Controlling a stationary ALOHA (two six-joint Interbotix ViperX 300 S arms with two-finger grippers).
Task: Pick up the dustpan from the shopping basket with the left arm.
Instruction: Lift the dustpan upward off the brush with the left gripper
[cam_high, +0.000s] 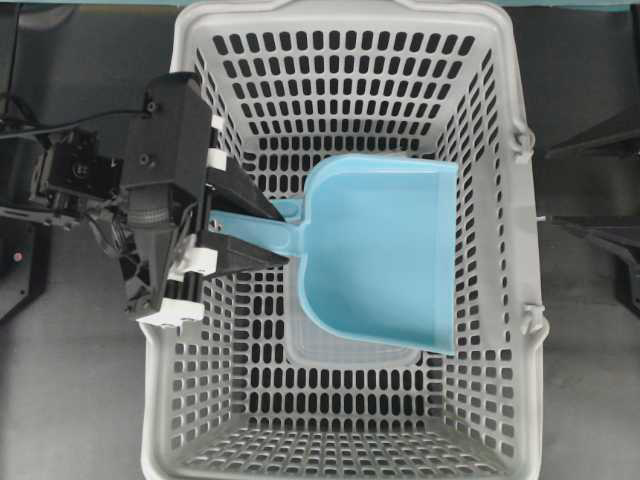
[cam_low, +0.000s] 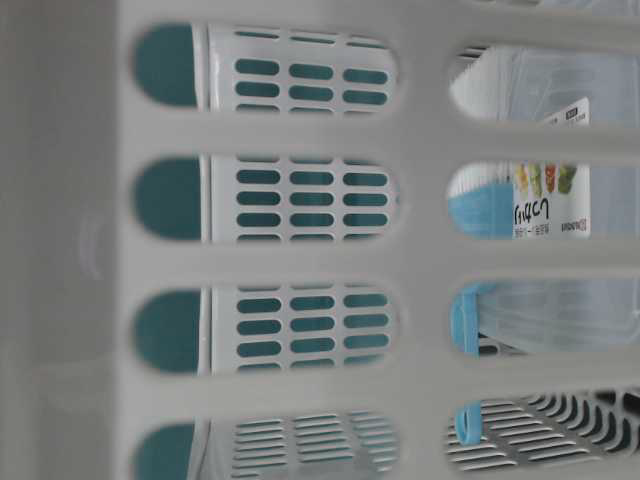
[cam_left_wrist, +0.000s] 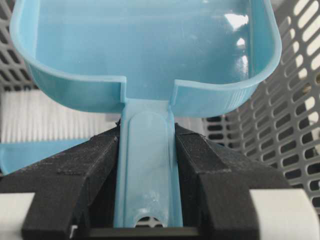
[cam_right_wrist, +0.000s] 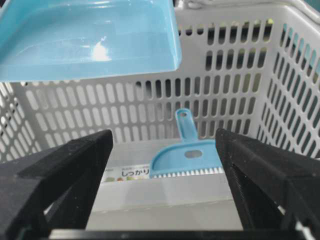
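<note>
The light blue dustpan (cam_high: 385, 255) hangs tilted inside the grey shopping basket (cam_high: 505, 200), above its floor. My left gripper (cam_high: 283, 235) reaches over the basket's left wall and is shut on the dustpan's slim handle. In the left wrist view both black fingers (cam_left_wrist: 90, 165) press the handle sides, the gripper (cam_left_wrist: 147, 132) sits just behind the tray (cam_left_wrist: 150, 50), and the hang hole shows at the bottom. My right gripper (cam_right_wrist: 164, 140) is open and empty, looking into the basket (cam_right_wrist: 240, 75) with the dustpan (cam_right_wrist: 90, 40) raised at upper left.
A blue hand brush (cam_right_wrist: 187, 157) with white bristles lies on a clear lidded box (cam_right_wrist: 165, 200) on the basket floor, under the dustpan. The box edge shows in the overhead view (cam_high: 350, 350). Slotted walls (cam_left_wrist: 295, 125) close in on all sides.
</note>
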